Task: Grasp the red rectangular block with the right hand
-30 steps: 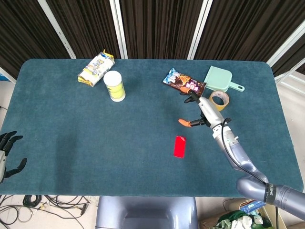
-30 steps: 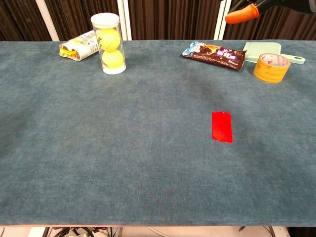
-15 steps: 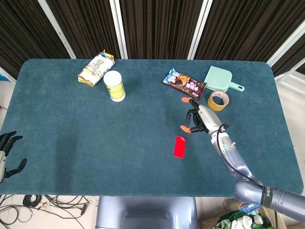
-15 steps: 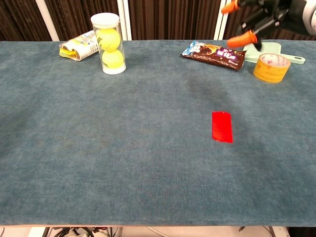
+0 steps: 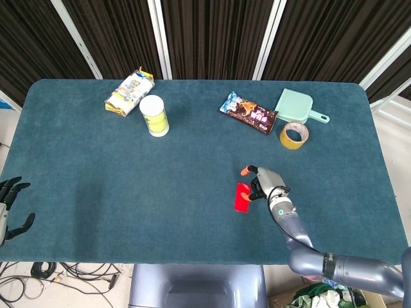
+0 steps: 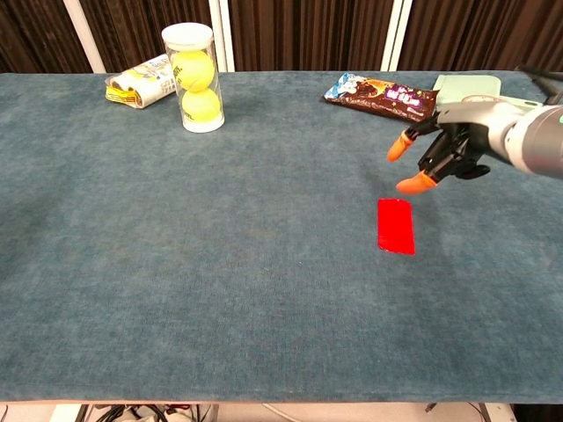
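Observation:
The red rectangular block (image 5: 242, 197) (image 6: 396, 225) lies flat on the blue table, right of centre. My right hand (image 5: 261, 182) (image 6: 446, 154) hangs just above the block's far right end, its orange-tipped fingers (image 6: 412, 184) spread apart and holding nothing. In the chest view a gap shows between the fingertips and the block. My left hand (image 5: 9, 206) rests at the table's left edge, fingers apart and empty; only the head view shows it.
A tube of tennis balls (image 6: 195, 77) and a snack bag (image 6: 138, 81) stand at the far left. A chocolate wrapper (image 6: 382, 95), a green dustpan (image 5: 297, 106) and a tape roll (image 5: 295, 135) lie at the far right, behind my right hand.
My right hand has come down and toward me, from above the tape roll to just over the red block. The block and left hand have not moved.

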`<state>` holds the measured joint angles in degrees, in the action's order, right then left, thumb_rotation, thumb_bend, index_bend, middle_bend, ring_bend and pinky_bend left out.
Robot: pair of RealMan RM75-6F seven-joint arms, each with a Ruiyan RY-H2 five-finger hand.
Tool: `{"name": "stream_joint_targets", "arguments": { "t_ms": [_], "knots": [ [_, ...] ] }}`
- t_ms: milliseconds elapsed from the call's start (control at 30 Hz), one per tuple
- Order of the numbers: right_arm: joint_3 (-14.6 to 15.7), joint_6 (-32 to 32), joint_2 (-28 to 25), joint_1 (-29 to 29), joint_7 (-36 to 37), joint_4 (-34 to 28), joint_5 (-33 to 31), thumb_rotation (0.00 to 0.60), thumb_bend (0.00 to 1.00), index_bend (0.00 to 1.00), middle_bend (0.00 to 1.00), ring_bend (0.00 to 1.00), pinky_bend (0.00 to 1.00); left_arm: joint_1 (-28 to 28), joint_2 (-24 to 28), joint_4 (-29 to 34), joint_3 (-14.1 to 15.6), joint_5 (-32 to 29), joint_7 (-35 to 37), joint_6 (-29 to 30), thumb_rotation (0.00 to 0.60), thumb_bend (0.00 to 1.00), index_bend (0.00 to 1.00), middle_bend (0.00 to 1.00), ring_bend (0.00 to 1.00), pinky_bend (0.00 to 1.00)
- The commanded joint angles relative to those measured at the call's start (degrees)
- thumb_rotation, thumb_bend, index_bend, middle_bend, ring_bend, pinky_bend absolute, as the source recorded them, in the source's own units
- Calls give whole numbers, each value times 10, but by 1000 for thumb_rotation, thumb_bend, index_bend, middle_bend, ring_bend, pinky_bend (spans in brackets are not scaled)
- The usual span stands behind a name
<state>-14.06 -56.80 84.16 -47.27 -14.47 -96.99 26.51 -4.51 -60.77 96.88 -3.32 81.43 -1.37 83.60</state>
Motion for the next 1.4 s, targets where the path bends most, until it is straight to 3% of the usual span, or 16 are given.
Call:
{"name": "stream_joint_targets", "arguments": {
  "t_ms": [33,400,1400],
  "knots": [
    [3,-4,22,-5,-4,20,-10,600,233,392,886,995,973,0,0,0,0,0,0,0,600,325,213,110,94,20],
    [-3,-18,74,-6,-13,94,-20,600,267,430,900,1000,972,0,2,0,0,2,4,1,600,325,213,110,94,21],
    [-1,0,99,10,-38,136,-16,600,268,519,900,1000,973,1,3,2,0,1,4,0,600,326,215,110,94,20]
  ]
}}
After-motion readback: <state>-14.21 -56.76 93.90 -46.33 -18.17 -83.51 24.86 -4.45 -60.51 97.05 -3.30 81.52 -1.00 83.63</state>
